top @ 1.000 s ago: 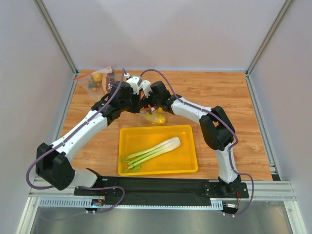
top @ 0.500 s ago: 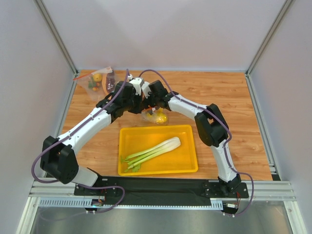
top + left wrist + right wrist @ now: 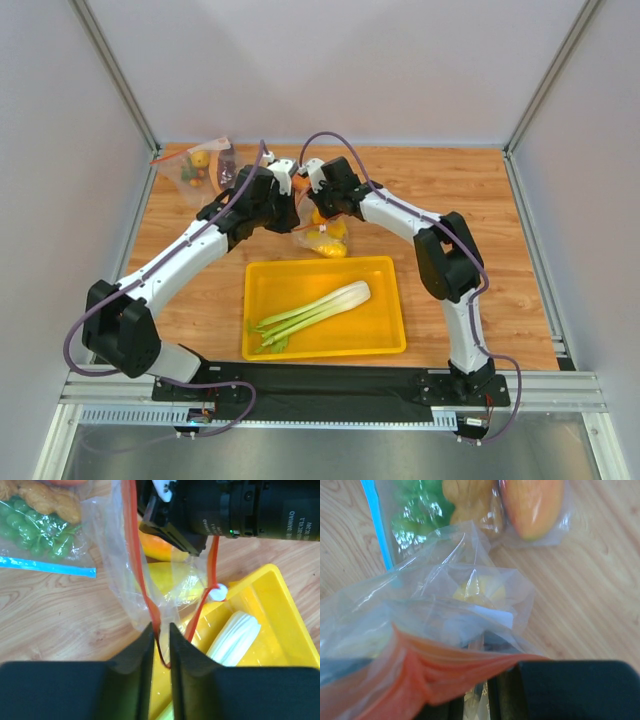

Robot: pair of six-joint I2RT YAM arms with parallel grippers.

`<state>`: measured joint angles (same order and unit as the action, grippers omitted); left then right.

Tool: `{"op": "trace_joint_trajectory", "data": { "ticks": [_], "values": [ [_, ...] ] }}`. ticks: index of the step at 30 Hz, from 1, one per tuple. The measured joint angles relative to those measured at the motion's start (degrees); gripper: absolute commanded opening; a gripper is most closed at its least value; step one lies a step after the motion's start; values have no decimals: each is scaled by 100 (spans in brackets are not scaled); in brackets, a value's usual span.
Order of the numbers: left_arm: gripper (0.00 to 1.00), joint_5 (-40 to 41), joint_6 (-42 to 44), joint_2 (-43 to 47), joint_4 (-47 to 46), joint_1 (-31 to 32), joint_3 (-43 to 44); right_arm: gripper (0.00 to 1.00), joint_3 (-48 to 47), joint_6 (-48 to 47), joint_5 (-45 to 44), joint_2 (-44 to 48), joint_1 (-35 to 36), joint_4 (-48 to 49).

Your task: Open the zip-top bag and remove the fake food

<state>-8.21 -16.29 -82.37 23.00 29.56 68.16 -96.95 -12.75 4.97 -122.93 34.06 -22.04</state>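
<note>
The zip-top bag (image 3: 318,238) hangs between my two grippers over the table just beyond the tray. Its red-orange strip (image 3: 142,580) runs down between the left gripper's (image 3: 161,640) fingers, which are all but shut and still pinch the strip. My right gripper (image 3: 480,702) is closing on the bag's film under the other side of the strip (image 3: 445,675). A yellow fruit (image 3: 165,580) and an orange fruit (image 3: 155,547) are inside the bag. The celery-like stalk (image 3: 315,308) lies in the yellow tray (image 3: 392,342). The left gripper (image 3: 295,208) and right gripper (image 3: 318,208) nearly touch.
Other clear bags (image 3: 197,168) with small food pieces lie at the table's far left corner; one has a blue zip strip (image 3: 47,566). The yellow tray's far rim (image 3: 260,575) is right under the hanging bag. Grey walls close in three sides.
The right gripper, wide open before, has nearly closed on the bag's mouth and shifted slightly right. The left jaws have eased apart a little. The bag hangs a bit more spread.
</note>
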Motion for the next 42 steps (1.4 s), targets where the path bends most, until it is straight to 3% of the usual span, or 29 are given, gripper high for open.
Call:
{"op": "trace_joint_trajectory", "data": {
  "ticks": [3, 8, 12, 21, 42],
  "values": [
    [35, -72, 20, 116, 59, 9, 0, 18, 306, 149, 66, 282, -70, -144],
    [36, -144, 22, 431, 33, 9, 0, 24, 503, 286, 168, 544, -138, -258],
    [41, -256, 20, 522, 20, 9, 0, 40, 625, 361, 186, 608, -136, -254],
    [50, -708, -37, 448, -44, 9, 0, 61, 1088, 490, 214, 925, -131, -192],
    [52, -970, -142, 308, -164, 9, -2, 70, 1099, 546, -149, 417, -138, 68]
  ]
}}
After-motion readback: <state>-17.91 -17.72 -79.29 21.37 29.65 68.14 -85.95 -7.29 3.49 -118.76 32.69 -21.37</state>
